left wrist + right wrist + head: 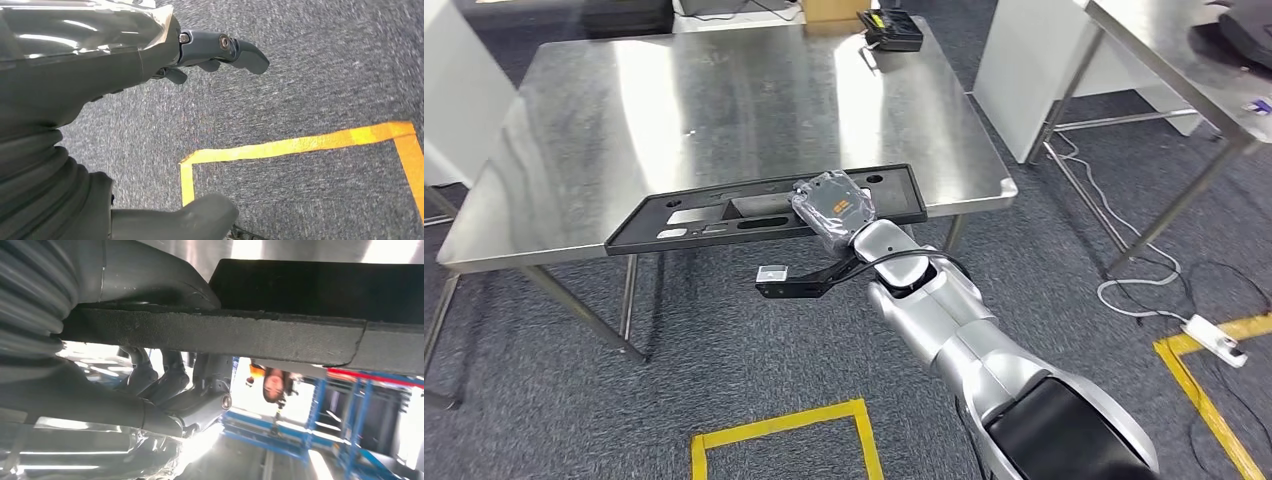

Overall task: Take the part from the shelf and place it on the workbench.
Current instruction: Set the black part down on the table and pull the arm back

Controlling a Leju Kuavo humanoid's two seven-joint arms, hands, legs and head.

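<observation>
- At the near edge of the workbench [574, 190], the part [724, 215], a long black panel with cut-outs, is seen held lengthwise over that edge.
- Part is gripped by the right hand [832, 212] near its right-of-middle section; in the right wrist view the thumb is seen on one face of the panel edge and the dark fingers [170, 382] curled under the other.
- Whether the part's weight is carried by the bench or by the hand cannot be told.
- Left hand [150, 60] is seen hanging over the grey carpet beside a yellow floor line [300, 145]; nothing is held, fingers loosely apart.
- Progress, judged: pick from the shelf done, carry nearly done or done; whether placement has begun cannot be told.
- Left to do: part to be moved further over the bench and set down on it if not yet resting there, grip to be released, hand to be withdrawn.
- Risk: tipping off the near edge if released while overhanging.
</observation>
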